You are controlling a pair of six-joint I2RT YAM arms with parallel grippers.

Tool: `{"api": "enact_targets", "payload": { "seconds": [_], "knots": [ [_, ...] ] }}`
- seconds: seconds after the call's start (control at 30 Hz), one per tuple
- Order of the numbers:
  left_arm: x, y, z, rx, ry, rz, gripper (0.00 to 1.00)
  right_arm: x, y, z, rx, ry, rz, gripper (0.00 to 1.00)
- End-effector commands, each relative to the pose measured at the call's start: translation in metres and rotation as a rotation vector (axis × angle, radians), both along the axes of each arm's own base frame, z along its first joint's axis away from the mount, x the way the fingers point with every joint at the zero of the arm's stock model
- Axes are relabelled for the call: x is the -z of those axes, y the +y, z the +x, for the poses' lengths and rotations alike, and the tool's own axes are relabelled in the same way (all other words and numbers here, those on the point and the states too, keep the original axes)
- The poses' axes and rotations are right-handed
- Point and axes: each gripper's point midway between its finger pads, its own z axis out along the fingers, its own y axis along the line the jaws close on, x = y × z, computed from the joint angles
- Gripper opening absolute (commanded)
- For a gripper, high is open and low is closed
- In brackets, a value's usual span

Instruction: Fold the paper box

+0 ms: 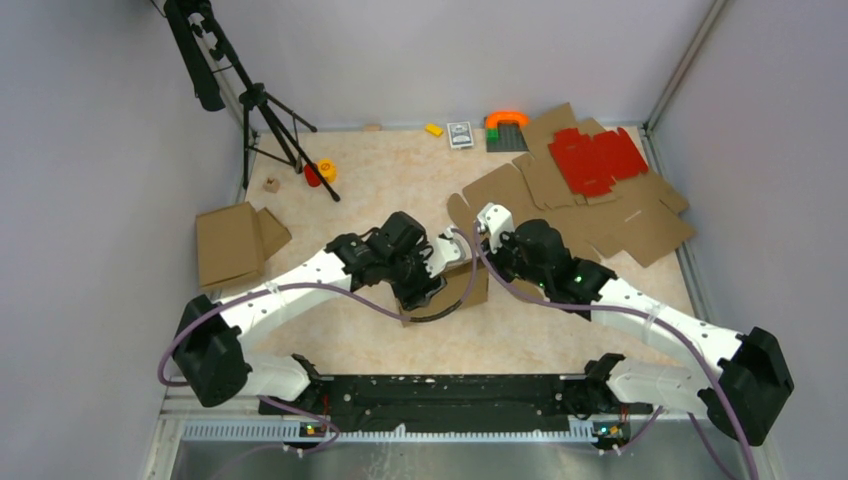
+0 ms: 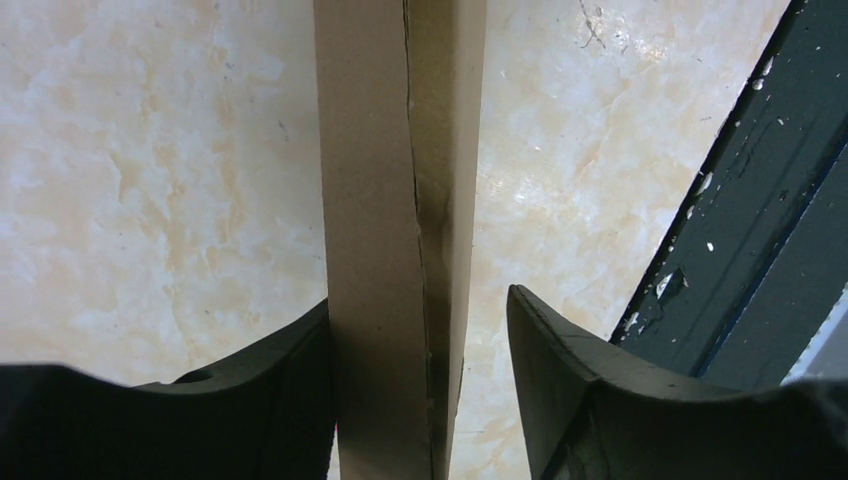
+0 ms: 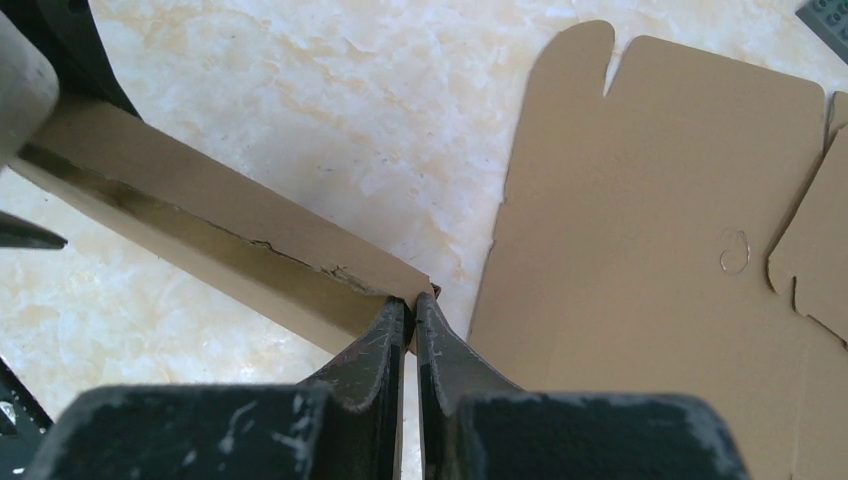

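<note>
The paper box (image 1: 466,286) is a brown cardboard piece lying mid-table between both arms, partly folded. In the left wrist view one of its walls (image 2: 370,200) stands upright as a doubled strip between the fingers of my left gripper (image 2: 418,300). The left finger (image 2: 290,380) touches that wall, while the right finger (image 2: 560,370) stands apart from it, so this gripper is open. My right gripper (image 3: 411,300) is shut on the end corner of the same folded wall (image 3: 200,205). From above, the left gripper (image 1: 420,290) and the right gripper (image 1: 480,255) flank the box.
Several flat brown die-cut sheets (image 1: 620,220) lie at the back right, with a red sheet (image 1: 598,158) on top; one sheet (image 3: 650,250) lies just right of my right gripper. A folded brown box (image 1: 232,243) sits left. A tripod (image 1: 270,110) and small toys (image 1: 507,132) stand behind.
</note>
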Motion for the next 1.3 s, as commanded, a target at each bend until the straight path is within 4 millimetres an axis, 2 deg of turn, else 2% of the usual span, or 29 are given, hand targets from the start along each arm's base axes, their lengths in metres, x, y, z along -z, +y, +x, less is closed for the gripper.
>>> {"api": "enact_targets", "payload": {
  "seconds": [0.0, 0.27, 0.37, 0.57, 0.73, 0.93, 1.03, 1.27],
  "knots": [
    [-0.026, -0.008, 0.005, -0.001, -0.031, -0.065, 0.56, -0.018, 0.007, 0.0, -0.032, -0.07, 0.059, 0.0],
    [-0.023, -0.003, 0.001, 0.001, -0.004, -0.044, 0.49, -0.018, 0.007, 0.0, -0.038, -0.074, 0.052, 0.0],
    [-0.017, -0.002, -0.001, -0.005, 0.014, -0.03, 0.6, -0.02, 0.007, 0.0, -0.037, -0.081, 0.058, 0.0],
    [-0.003, -0.001, 0.0, -0.013, 0.038, -0.008, 0.61, -0.023, 0.008, 0.0, -0.039, -0.089, 0.064, 0.0],
    [-0.001, -0.003, 0.002, -0.015, 0.053, -0.026, 0.52, -0.026, 0.007, 0.0, -0.04, -0.102, 0.072, 0.0],
    [0.008, -0.004, 0.001, -0.016, 0.076, -0.016, 0.52, -0.027, 0.006, 0.0, -0.042, -0.108, 0.073, 0.0],
    [0.009, -0.005, 0.002, -0.015, 0.079, -0.019, 0.44, -0.026, 0.006, 0.0, -0.043, -0.109, 0.072, 0.0],
    [0.005, -0.004, 0.006, -0.021, 0.052, -0.023, 0.34, -0.027, 0.007, 0.0, -0.035, -0.104, 0.085, 0.0]
  ]
}}
